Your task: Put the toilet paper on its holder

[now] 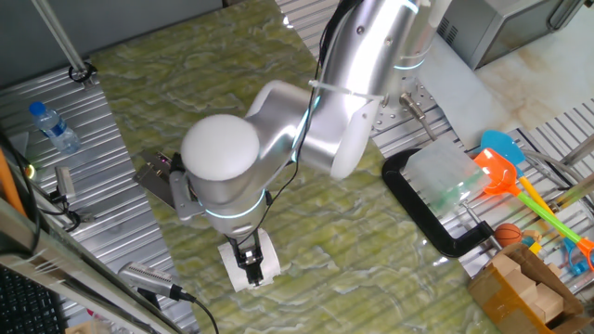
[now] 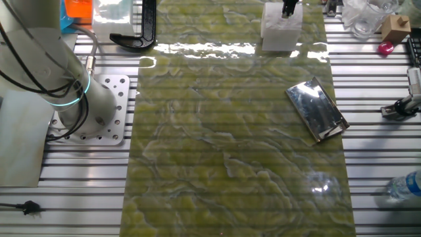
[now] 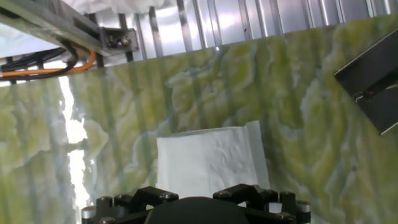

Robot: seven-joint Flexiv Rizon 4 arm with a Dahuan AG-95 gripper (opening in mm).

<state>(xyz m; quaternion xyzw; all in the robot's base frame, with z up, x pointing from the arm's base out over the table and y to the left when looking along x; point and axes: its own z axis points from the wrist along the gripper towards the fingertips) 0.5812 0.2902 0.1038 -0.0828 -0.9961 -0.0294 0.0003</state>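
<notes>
The toilet paper [image 1: 263, 266], a white embossed roll, stands on the green mat near its edge. It also shows in the other fixed view [image 2: 279, 33] and in the hand view [image 3: 208, 162]. My gripper [image 1: 250, 263] comes down onto the top of the roll [image 2: 288, 9], its dark fingers close together and pinching the paper. In the hand view the fingertips are hidden below the frame. The holder [image 2: 316, 109], a shiny dark plate, lies flat on the mat apart from the roll. The arm partly hides it [image 1: 156, 177], and it sits at the right edge of the hand view [image 3: 373, 90].
A big black C-shaped clamp [image 1: 429, 215] lies at one side of the mat. A clear water bottle [image 1: 54, 126] rests on the slatted table. Toys and boxes [image 1: 520, 232] crowd one corner. Cables and a metal rail [image 3: 93, 37] run beyond the mat's edge.
</notes>
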